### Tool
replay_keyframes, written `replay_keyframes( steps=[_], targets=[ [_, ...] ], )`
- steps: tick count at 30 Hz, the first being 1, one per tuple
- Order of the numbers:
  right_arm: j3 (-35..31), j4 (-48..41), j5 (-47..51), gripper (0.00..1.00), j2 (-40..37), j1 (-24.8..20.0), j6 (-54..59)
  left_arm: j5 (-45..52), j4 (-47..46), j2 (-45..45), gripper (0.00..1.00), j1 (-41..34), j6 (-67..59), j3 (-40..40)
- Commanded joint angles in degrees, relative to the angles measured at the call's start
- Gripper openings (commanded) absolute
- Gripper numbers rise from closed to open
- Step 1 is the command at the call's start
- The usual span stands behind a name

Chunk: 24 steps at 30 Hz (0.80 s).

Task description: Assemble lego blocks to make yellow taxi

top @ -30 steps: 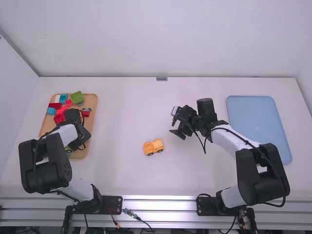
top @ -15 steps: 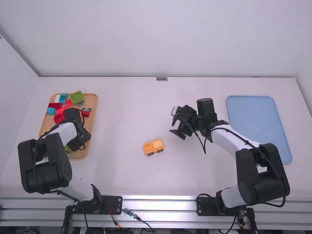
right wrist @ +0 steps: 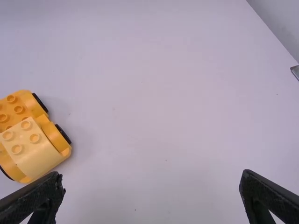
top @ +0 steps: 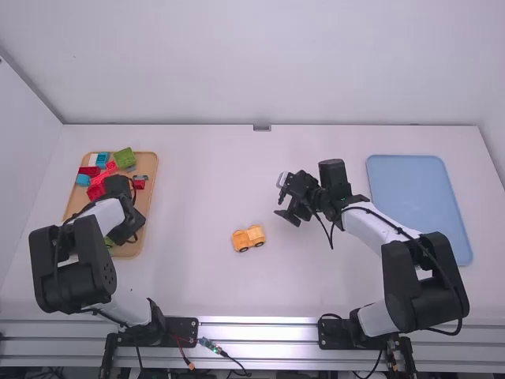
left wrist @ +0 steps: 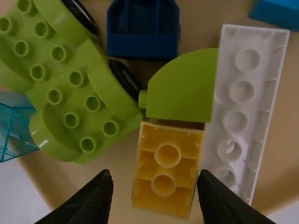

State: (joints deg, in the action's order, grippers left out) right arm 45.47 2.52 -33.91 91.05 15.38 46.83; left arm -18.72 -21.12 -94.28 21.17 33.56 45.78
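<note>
Left gripper (left wrist: 155,174): open, fingers either side of a yellow block (left wrist: 168,170) in the wooden tray (top: 151,181), no grip on it. Block looks hollow side up, 2 rings showing, so I'd expect to need a flip before stacking. Left fingertip has a gap; right tip sits just beside the block, near the white plate (left wrist: 243,112), so closing could snag the plate. Green curved block (left wrist: 182,91) crowds its end; green wheeled base (left wrist: 74,93) just beside.

Yellow car (top: 248,238) stands on its wheels on the table, probably parked mid-table so both arms can reach it. Right gripper (right wrist: 152,174): wide open, empty, likely waiting.

Hard to make out: the block's far face, underneath. Overhead, my left wrist covers part of the tray; right wrist view cuts off the car's side.
</note>
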Motion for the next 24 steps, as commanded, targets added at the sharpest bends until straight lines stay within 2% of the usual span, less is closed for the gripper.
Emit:
replay_keyframes(
  steps=[1, 9, 19, 24],
  targets=[
    [1.4, -0.2, -0.3, 0.99, -0.3, 0.0, -0.3, -2.7, -0.5, 0.2, 0.51, 0.2, 2.0, -0.8],
    [1.4, -0.2, -0.3, 0.99, -0.3, 0.0, -0.3, -4.3, -1.2, 0.2, 0.55, 0.2, 4.2, -1.1],
    [1.4, -0.2, -0.3, 0.99, -0.3, 0.0, -0.3, -4.3, 0.1, 0.2, 0.54, 0.2, 1.0, -1.5],
    [1.4, -0.2, -0.3, 0.99, -0.3, 0.0, -0.3, -1.2, 4.2, 0.2, 0.53, 0.2, -5.0, -3.4]
  ],
)
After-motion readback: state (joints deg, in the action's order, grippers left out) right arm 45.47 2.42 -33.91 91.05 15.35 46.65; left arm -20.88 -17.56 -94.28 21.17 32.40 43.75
